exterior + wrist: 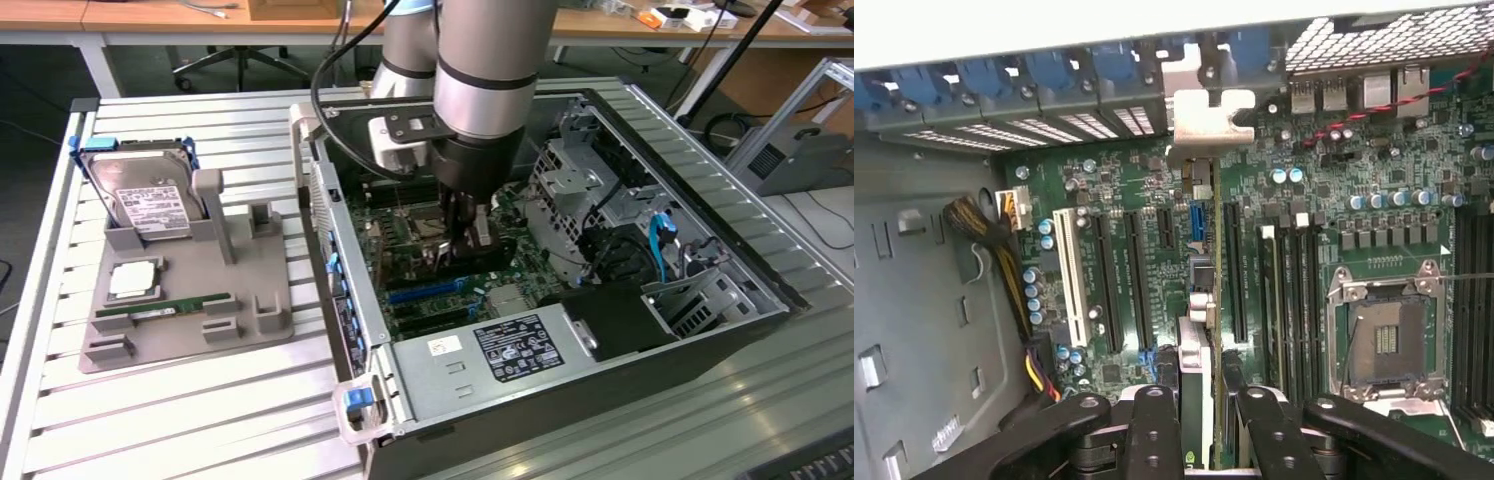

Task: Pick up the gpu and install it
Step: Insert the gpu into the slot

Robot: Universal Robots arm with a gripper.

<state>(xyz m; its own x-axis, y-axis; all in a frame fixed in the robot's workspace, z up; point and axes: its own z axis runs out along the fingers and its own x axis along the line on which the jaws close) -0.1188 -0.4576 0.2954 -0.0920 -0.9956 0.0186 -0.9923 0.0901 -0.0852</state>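
Inside the open computer case (747, 300), my gripper (1206, 420) is clamped on the gpu (1199, 330), held edge-down over the motherboard (1304, 200) slots, bracket toward the rear wall. Risk: slight misalignment with the slot jams the card when pressed.

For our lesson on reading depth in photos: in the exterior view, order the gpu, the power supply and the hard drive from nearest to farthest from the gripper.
1. gpu: held edge-on in the gripper, over the motherboard.
2. power supply: at the case's near end, below the gripper in the picture.
3. hard drive: outside the case, on the grey stand at the exterior view's left.
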